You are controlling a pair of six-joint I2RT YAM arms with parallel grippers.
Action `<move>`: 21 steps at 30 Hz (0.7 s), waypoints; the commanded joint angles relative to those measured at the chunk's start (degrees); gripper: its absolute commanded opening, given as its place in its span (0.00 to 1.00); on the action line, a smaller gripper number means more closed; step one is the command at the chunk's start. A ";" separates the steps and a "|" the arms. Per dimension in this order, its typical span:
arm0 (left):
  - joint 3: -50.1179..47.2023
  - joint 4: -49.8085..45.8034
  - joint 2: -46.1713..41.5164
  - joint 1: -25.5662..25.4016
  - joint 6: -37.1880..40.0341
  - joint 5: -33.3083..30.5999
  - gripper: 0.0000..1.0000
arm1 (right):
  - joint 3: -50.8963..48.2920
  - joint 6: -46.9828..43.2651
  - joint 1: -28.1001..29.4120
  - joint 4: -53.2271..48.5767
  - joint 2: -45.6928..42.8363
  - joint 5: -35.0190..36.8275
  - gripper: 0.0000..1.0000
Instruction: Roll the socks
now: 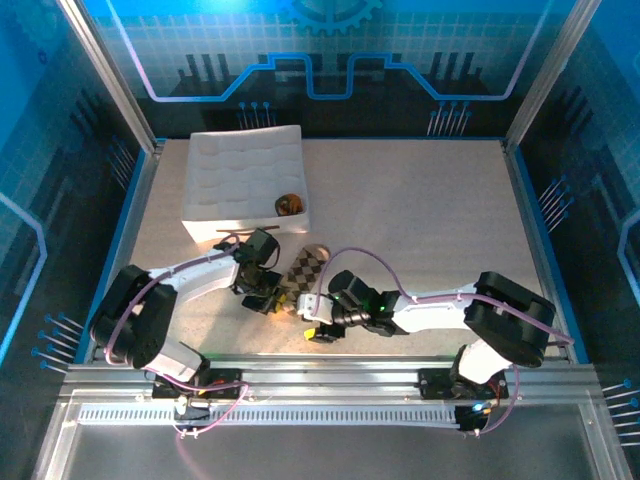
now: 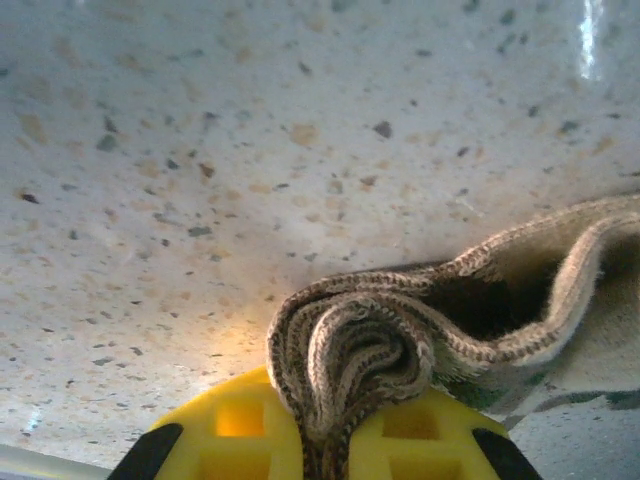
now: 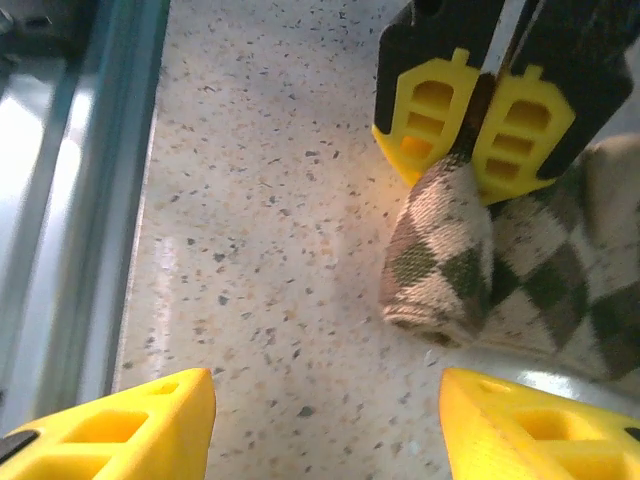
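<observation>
The brown-beige argyle sock [image 1: 306,266] lies on the table between the two arms, its near end rolled up. My left gripper [image 2: 325,425] is shut on that rolled end [image 2: 365,345], the knit pinched between the yellow fingers. In the right wrist view the left gripper [image 3: 462,172] clamps the roll [image 3: 445,255] from above. My right gripper [image 3: 325,425] stands open just short of the roll, nothing between its fingers. From above, the left gripper [image 1: 268,299] and right gripper [image 1: 314,325] sit close together at the sock's near end.
A white quilted tray [image 1: 240,180] stands at the back left. A small rolled brownish-orange bundle [image 1: 290,204] lies in its near right corner. The metal rail at the table's front edge [image 3: 70,200] runs close by the near side of the right gripper.
</observation>
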 commanded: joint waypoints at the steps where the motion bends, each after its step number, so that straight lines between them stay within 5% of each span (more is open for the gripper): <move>1: -4.11 -8.80 2.79 0.87 1.00 -2.33 0.00 | 1.30 -8.73 2.63 5.54 2.56 11.08 0.61; 10: -3.51 -8.41 3.81 1.24 1.76 -2.21 0.00 | 8.50 -8.16 3.51 3.37 9.78 11.81 0.53; 21: -2.07 -10.04 1.19 1.44 2.68 -3.09 0.00 | 12.47 -1.32 1.70 -5.31 15.15 12.62 0.11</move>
